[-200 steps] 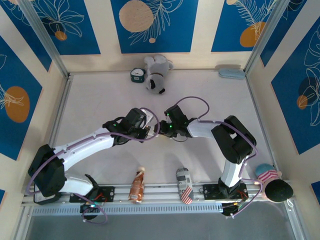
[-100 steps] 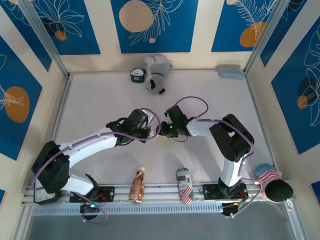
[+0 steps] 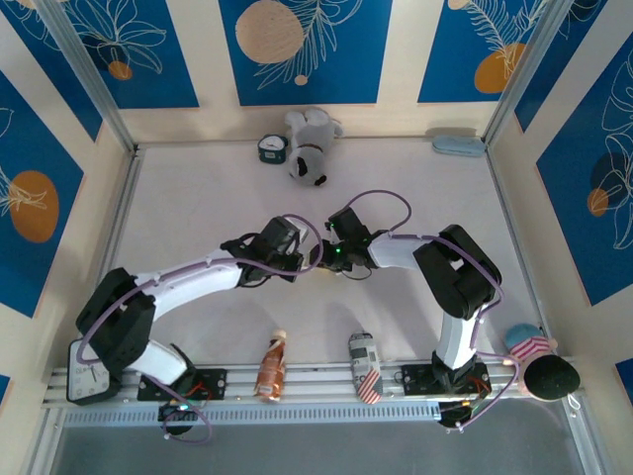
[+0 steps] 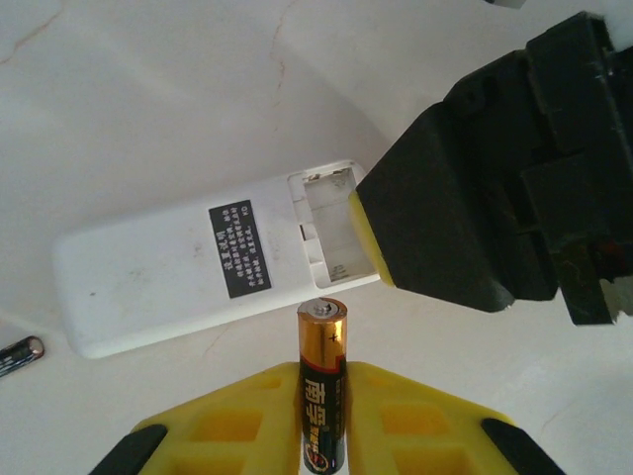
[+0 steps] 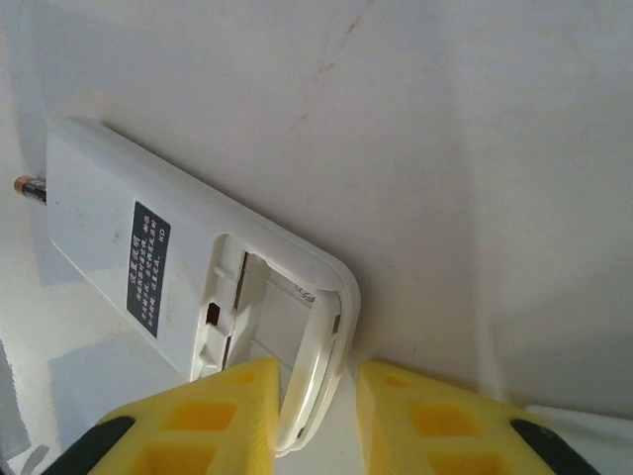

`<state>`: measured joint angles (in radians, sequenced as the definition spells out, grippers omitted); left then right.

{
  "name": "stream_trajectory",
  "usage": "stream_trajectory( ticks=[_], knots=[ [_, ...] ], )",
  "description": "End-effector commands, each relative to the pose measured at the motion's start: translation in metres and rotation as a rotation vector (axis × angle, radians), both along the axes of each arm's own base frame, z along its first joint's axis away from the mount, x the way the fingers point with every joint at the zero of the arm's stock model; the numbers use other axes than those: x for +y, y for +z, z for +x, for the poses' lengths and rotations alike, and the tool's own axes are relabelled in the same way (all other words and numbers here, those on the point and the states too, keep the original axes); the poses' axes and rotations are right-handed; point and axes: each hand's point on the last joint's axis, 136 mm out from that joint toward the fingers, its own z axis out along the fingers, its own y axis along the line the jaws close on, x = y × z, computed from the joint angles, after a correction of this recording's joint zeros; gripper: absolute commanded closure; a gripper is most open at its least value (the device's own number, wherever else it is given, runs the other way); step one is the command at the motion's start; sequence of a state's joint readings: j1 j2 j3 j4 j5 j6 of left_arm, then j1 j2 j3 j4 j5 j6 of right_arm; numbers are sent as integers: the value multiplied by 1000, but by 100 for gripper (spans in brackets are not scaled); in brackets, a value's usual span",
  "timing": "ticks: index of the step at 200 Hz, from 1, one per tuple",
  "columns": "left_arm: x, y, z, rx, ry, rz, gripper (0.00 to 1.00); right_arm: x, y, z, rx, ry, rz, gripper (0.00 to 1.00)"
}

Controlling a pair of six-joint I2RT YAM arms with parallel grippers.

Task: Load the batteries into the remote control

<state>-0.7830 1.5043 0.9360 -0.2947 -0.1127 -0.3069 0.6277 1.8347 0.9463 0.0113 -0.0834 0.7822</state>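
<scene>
fig. my left hand [image 4: 322, 378] grips one battery [image 4: 322, 421] upright between its yellow fingers, the tip just beside the open compartment of the remote control [image 4: 178, 272], which lies face down on the tabletop [image 4: 148, 99]. my right hand [image 5: 315, 386] clasps the remote's compartment end. second battery [image 4: 18, 354] lies near the opposite end.

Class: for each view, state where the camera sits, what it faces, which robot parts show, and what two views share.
Top external: above and behind the robot, looking down on the table; left arm and right arm show.
Left wrist: on the left arm, facing the remote control; left gripper clamps a battery.
Right wrist: on the right arm, facing the remote's open end; right gripper straddles it.
Shared: both wrist views show the remote's black label.
</scene>
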Motion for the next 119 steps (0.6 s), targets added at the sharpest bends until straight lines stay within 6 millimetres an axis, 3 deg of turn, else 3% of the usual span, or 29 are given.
stream_trajectory(
  ticks=[1,119],
  knots=[
    [-15,5,15,-3,36,-71,83,-3,-10,-1,11,4,-6,71],
    [-30,-20,40,40,104,-147,82,-8,-13,0,34,-24,59,72]
  ],
)
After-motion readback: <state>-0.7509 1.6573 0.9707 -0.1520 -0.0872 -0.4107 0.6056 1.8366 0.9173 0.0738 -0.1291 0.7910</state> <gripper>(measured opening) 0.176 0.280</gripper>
